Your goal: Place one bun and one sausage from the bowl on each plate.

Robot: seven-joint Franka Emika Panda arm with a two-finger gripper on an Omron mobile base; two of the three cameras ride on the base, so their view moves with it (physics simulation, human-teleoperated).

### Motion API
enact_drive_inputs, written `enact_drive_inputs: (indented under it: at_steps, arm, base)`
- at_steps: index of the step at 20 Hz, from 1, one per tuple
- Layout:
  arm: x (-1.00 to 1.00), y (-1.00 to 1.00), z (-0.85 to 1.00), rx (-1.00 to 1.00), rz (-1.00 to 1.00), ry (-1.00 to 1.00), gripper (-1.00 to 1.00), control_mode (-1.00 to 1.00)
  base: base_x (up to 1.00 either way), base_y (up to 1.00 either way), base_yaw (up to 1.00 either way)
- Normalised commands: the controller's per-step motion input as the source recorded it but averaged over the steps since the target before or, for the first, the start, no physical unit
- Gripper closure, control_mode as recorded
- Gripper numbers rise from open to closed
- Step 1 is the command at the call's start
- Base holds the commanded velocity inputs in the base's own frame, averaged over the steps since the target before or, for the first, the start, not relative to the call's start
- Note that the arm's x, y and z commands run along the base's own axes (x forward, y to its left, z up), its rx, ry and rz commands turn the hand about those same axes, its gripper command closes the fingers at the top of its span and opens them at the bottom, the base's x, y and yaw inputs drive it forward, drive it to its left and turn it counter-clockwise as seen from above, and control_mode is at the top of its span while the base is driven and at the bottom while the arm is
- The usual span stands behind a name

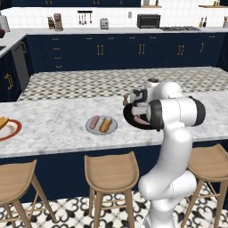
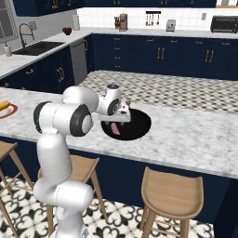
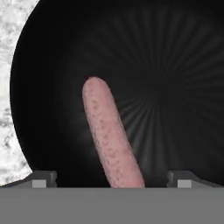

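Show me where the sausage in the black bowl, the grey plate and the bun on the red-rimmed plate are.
sausage (image 3: 111,140): hand view, middle of its length.
grey plate (image 1: 112,129): left base view, bare right rim.
bun (image 1: 2,123): left base view, its top.

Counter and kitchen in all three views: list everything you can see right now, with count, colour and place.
bowl: one, black, on the counter under the hand
sausage: two, pinkish; one in the bowl, one on the grey plate
bun: two, golden-orange; one on the grey plate, one on the red-rimmed plate
grey plate: one, mid-counter
red-rimmed plate: one, far left of the counter
stools: wooden, in front of the counter
toaster: one, silver, back counter
microwave: one, dark, back counter
gripper: jaws open, either side of the bowl's sausage
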Motion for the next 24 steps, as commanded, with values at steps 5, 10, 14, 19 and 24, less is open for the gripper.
enact_drive_inputs:
  at_steps: [5, 10, 14, 19, 24]
  arm:
    - [0.33, -0.08, -0.09, 0.07, 0.02, 0.12, -1.00, -1.00]
    - [-0.14, 0.00, -0.24, 0.05, 0.04, 0.06, -1.00, -1.00]
    - [0.00, 0.00, -0.39, 0.00, 0.05, 0.03, -1.00, -1.00]
    - [-0.18, 0.19, -0.35, 0.00, 0.07, 0.01, -1.00, -1.00]
    - [0.25, 0.07, -0.29, 0.00, 0.04, 0.07, -1.00, -1.00]
  base:
    - [0.00, 0.00, 0.00]
    - [0.00, 0.00, 0.00]
    - [0.00, 0.00, 0.00]
    - [0.00, 0.00, 0.00]
    - [0.00, 0.00, 0.00]
